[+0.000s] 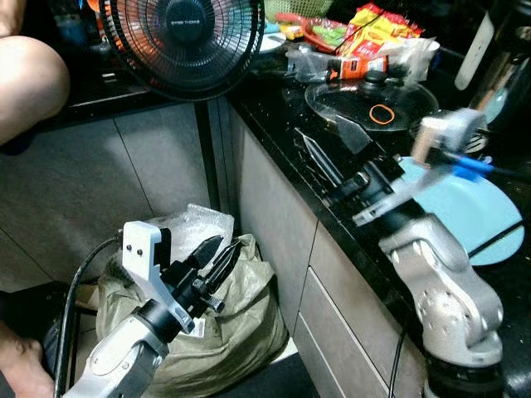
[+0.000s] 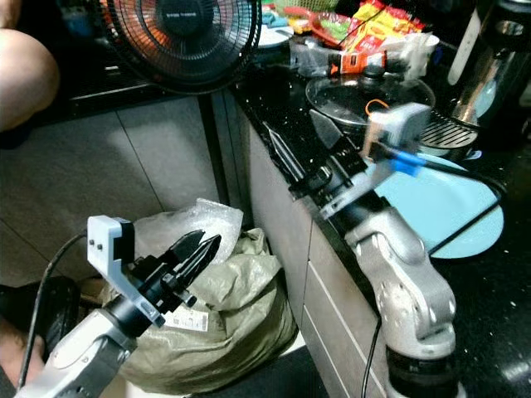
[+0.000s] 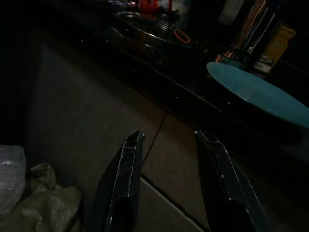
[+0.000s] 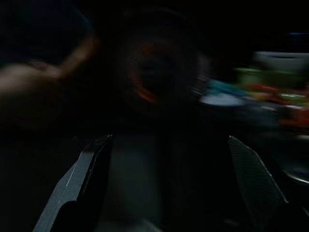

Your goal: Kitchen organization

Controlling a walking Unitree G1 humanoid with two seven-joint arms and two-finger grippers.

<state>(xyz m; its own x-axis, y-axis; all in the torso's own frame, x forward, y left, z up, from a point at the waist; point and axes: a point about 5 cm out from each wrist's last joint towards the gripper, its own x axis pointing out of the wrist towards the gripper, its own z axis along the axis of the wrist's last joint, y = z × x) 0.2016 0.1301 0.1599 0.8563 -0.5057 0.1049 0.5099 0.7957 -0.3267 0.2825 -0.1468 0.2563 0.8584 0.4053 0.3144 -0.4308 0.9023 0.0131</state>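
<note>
My right gripper (image 1: 321, 128) is open over the front edge of the black counter (image 1: 282, 124), its fingers pointing toward the fan; nothing is between them. Just beyond it lies a glass pan lid (image 1: 365, 99) with an orange rubber band (image 1: 382, 114) on it. A teal plate (image 1: 465, 207) lies on the counter beside my right forearm. My left gripper (image 1: 228, 243) is open and empty, held low in front of the cabinet fronts, above a green sack (image 1: 232, 323). The left wrist view looks past its fingers (image 3: 123, 169) at the plate (image 3: 260, 92) and the lid (image 3: 154, 34).
A black floor fan (image 1: 187, 41) stands at the counter's end. Snack packets (image 1: 373, 29) and dishes crowd the counter's back. Bubble wrap (image 1: 195, 224) tops the sack. A dark kettle (image 2: 498, 58) stands at the right. A person's knee (image 1: 25, 83) is at the upper left.
</note>
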